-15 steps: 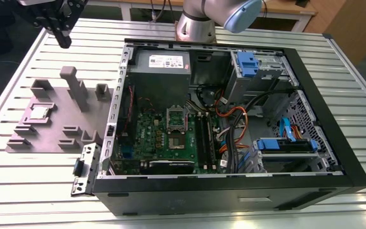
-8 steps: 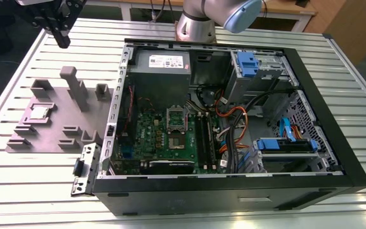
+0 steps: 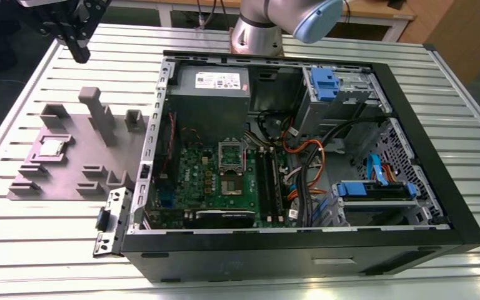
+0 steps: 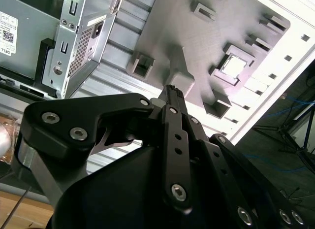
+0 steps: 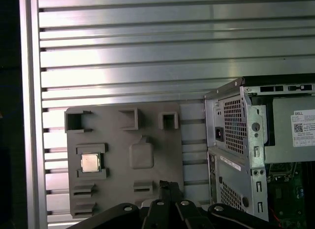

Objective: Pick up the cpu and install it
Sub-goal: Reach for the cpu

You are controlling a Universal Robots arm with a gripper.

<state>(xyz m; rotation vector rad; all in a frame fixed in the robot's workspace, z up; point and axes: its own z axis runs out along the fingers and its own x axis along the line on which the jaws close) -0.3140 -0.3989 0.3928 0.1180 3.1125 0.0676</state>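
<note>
- My exterior view sits high and off the arm. It looks down at a slant over the whole slatted table [image 3: 40, 250], with the open computer case [image 3: 440, 206] mid-frame and the grey fixture plate [image 3: 73, 159] at the exterior view's left.
- The first wrist view faces straight down on the plate from well above, and the gripper [image 5: 169, 183] just edges into frame.
- The second wrist view sits close behind the gripper, looking slantwise along it.
- All three views share the plate, the cpu [image 5: 89, 163] on it, and the case's nearest corner.
</note>
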